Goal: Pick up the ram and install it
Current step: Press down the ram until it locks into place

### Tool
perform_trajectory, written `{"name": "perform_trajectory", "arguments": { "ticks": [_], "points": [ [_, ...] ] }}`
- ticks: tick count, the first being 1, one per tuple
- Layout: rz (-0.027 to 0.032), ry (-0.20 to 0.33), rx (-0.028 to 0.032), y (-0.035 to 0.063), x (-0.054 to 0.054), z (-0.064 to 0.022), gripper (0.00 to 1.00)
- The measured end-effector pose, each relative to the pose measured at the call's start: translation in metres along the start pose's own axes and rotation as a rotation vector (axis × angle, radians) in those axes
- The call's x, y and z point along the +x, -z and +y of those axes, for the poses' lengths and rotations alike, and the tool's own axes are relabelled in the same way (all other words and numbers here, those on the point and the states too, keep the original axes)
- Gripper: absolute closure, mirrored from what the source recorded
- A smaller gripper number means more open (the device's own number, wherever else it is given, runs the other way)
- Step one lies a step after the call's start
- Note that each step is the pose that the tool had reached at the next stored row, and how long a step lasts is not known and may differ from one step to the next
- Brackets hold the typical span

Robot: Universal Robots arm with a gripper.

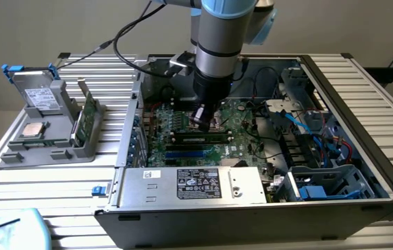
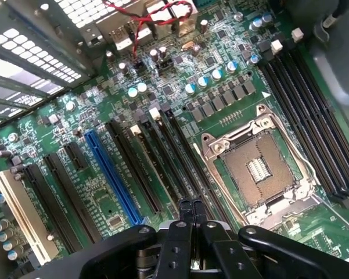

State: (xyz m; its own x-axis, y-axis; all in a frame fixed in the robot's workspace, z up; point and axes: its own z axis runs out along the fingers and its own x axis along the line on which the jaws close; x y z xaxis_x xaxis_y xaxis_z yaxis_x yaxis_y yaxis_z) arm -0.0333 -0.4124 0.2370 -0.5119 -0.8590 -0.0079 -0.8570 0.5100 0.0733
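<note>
At the lower edge of the exterior view, a slatted metal bench (image 1: 36,192) carries an open computer case (image 1: 363,208), whose near end holds a silver power supply (image 1: 189,185) with a black label. Just behind that box lies the green motherboard (image 1: 182,148), and across it, near the centre of the frame, the ram (image 1: 200,139) sits as a thin dark stick lying along a memory slot, already seated on the board. Directly above the stick's right half, the gripper (image 1: 202,121) hangs at the end of the grey and blue robot arm (image 1: 221,36), its fingers pressed together and holding nothing. In the wrist view the gripper (image 2: 191,210) shows as two black fingers (image 2: 184,212) touching each other at lower centre, above a row of long black slots and one blue slot (image 2: 113,177); an open silver processor socket (image 2: 256,165) sits to the right of centre there. To the right inside the case run blue and red cables (image 1: 321,138). At the left of the exterior view, a grey holder (image 1: 50,140) stands on the bench, with a square silver processor chip (image 1: 33,130), a green card (image 1: 85,117) standing on edge, and a drive (image 1: 40,96) in a blue-tabbed carrier farthest back.
</note>
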Motion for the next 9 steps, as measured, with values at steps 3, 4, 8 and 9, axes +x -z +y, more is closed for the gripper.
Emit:
{"name": "perform_trajectory", "arguments": {
  "ticks": [3, 4, 8, 9],
  "points": [
    [-0.0033, -0.045, 0.0004, 0.0, 0.0, 0.0, 0.89],
    [-0.0043, -0.06, 0.0005, 0.0, 0.0, 0.0, 0.89],
    [-0.0086, -0.117, 0.0009, 0.0, 0.0, 0.0, 0.89],
    [-0.0097, -0.132, 0.0011, 0.0, 0.0, 0.0, 0.89]
  ]
}}
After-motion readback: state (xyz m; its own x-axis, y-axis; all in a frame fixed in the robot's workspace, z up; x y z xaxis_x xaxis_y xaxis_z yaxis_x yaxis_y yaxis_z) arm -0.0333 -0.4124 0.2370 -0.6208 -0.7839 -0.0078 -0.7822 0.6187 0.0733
